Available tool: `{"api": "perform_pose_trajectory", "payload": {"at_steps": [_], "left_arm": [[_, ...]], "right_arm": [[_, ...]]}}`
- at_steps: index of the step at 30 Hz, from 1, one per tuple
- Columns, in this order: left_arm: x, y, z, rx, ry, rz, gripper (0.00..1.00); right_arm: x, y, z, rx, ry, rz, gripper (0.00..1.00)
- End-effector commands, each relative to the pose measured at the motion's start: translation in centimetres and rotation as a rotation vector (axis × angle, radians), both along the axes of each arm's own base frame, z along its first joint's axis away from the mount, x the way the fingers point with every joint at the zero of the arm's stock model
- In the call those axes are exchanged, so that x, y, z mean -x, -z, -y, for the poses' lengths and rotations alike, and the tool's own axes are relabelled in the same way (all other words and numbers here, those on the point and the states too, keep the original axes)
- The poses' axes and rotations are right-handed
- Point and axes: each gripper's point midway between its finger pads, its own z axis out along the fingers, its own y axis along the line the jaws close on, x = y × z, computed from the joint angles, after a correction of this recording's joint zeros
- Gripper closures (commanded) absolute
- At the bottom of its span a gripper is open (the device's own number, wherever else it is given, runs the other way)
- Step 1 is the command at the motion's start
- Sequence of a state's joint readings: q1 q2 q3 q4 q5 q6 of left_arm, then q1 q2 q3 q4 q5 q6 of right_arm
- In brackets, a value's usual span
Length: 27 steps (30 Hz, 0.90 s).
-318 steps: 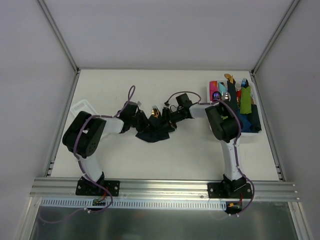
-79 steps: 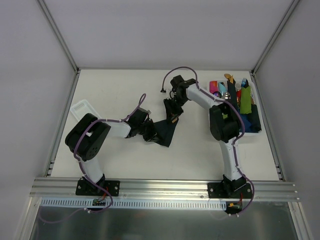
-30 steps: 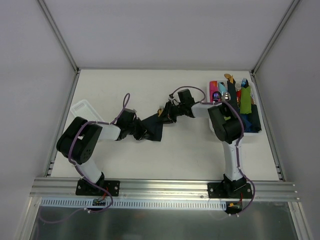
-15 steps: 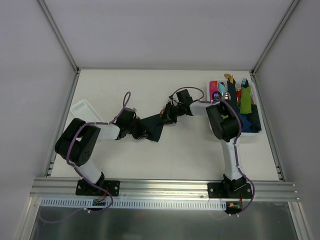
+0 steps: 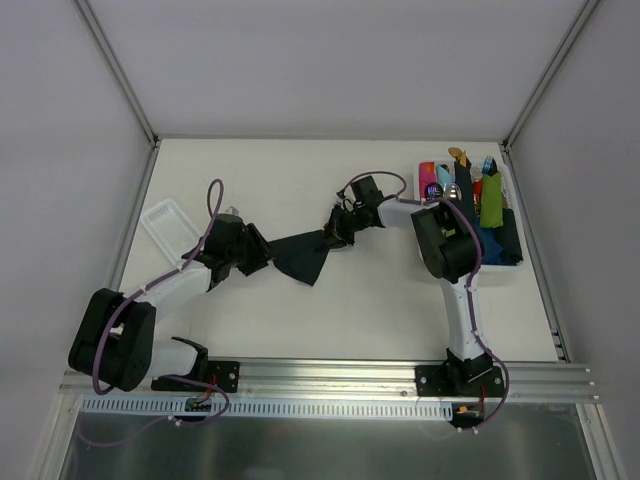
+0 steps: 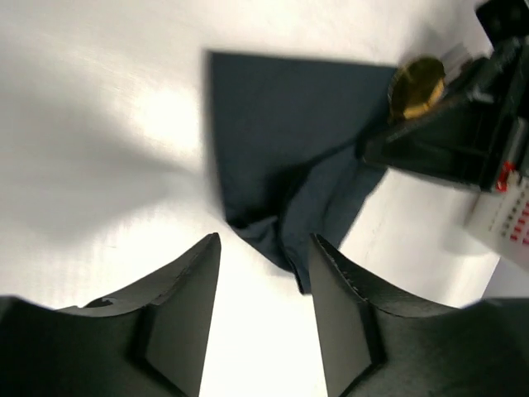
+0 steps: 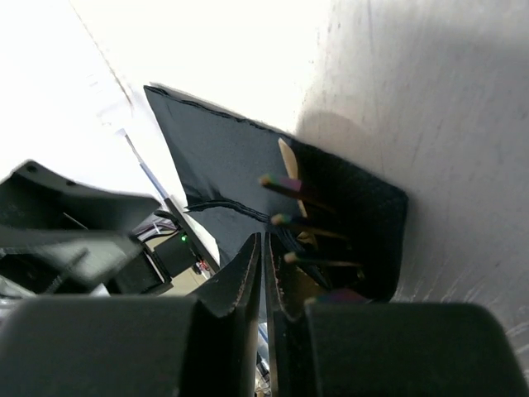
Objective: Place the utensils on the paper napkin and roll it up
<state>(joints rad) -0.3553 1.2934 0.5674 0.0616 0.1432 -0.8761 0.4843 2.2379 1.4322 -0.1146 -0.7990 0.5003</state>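
Trouble can be expected: the paper napkin (image 5: 303, 255) is spread in the middle of the bench (image 5: 380, 300), and only its right end, with fork (image 7: 302, 223) and spoon (image 6: 417, 81), is pinched by the right end effector (image 7: 263, 248). The left end effector (image 6: 264, 248) is held open just left, so the wrap can be pulled loose.

paper napkin (image 5: 300, 256): dark, partly folded | gold spoon (image 6: 417, 83), fork (image 7: 302, 222): at its corner
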Motion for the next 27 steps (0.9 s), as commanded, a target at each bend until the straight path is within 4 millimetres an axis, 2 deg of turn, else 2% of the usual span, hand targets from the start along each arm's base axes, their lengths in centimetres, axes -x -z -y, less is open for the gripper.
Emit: {"api": "perform_pose_trajectory", "payload": {"at_steps": [1, 5, 8, 9, 11, 13, 14, 16, 23, 27], "left_arm": [[-0.8, 0.6, -2.4, -0.045, -0.078, -0.022, 0.52], [-1.5, 2.3, -3.8, -0.061, -0.110, -0.079, 0.51], [-2.3, 2.9, -3.9, -0.055, -0.106, -0.061, 0.51], [-3.2, 2.4, -3.6, -0.024, -0.100, -0.021, 0.51], [-3.2, 3.3, -3.4, 0.007, -0.102, -0.029, 0.50], [-3.9, 2.9, -2.3, 0.072, -0.064, 0.015, 0.50], [-3.8, 3.7, -2.0, 0.090, -0.059, -0.006, 0.50], [-4.2, 3.8, -1.2, 0.138, -0.038, 0.013, 0.50], [-4.1, 6.6, -0.2, 0.211, -0.062, -0.076, 0.50], [-4.4, 6.7, 0.4, 0.258, -0.053, -0.057, 0.52]], "right_arm": [[-0.1, 1.8, 0.7, 0.085, -0.008, 0.014, 0.92], [-0.1, 1.8, 0.7, 0.095, -0.014, 0.012, 0.93], [0.0, 1.9, 0.6, 0.106, -0.027, 0.015, 0.93], [0.1, 2.0, 0.7, 0.110, -0.031, 0.014, 0.93], [0.2, 1.9, 0.7, 0.116, -0.034, 0.018, 0.93], [0.1, 2.0, 0.8, 0.124, -0.035, 0.023, 0.93], [0.1, 1.9, 0.8, 0.127, -0.037, 0.025, 0.93], [0.1, 2.0, 0.8, 0.133, -0.037, 0.024, 0.93], [0.1, 2.0, 0.9, 0.149, -0.043, 0.029, 0.94], [0.1, 2.0, 0.9, 0.156, -0.047, 0.029, 0.94]]}}
